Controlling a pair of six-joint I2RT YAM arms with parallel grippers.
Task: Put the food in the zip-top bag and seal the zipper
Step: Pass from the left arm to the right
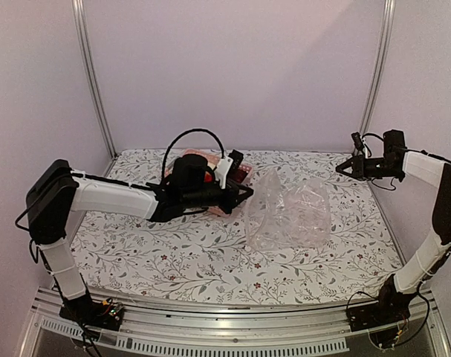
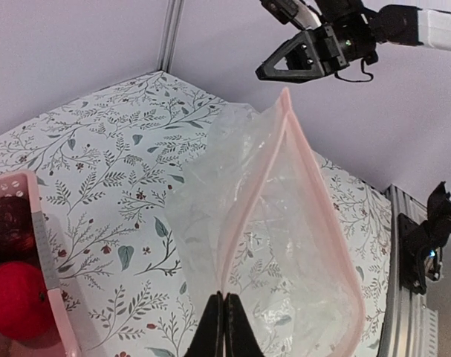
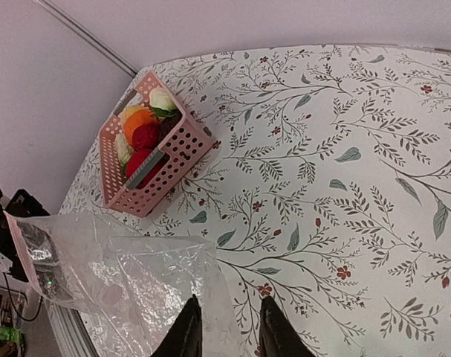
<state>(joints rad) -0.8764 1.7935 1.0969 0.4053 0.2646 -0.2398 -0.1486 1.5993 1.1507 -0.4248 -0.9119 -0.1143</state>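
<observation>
Inspecting the left gripper (image 2: 224, 327) first, we find its jaws pressed fully together on the rim of the zip-top bag (image 1: 288, 216), partway along one side of the pink zipper (image 2: 249, 195). In our judgement, this pinch lifts the mouth off the table (image 1: 173, 260) and lets it gape, so that items can be dropped in. In the overhead view the bag spreads from that gripper toward 3 o'clock, crumpled and, as far as we can tell, holding nothing.

The right gripper (image 3: 229, 331) hangs in the air at about 2 o'clock from the bag, well apart from it. Its fingers stand a little apart and hold nothing.

The food (image 3: 140, 123) all sits in the pink basket (image 3: 173, 160), just beside the left wrist at roughly 11 o'clock. We judge loading not yet begun, with the free right arm the one available to fetch the first piece.
</observation>
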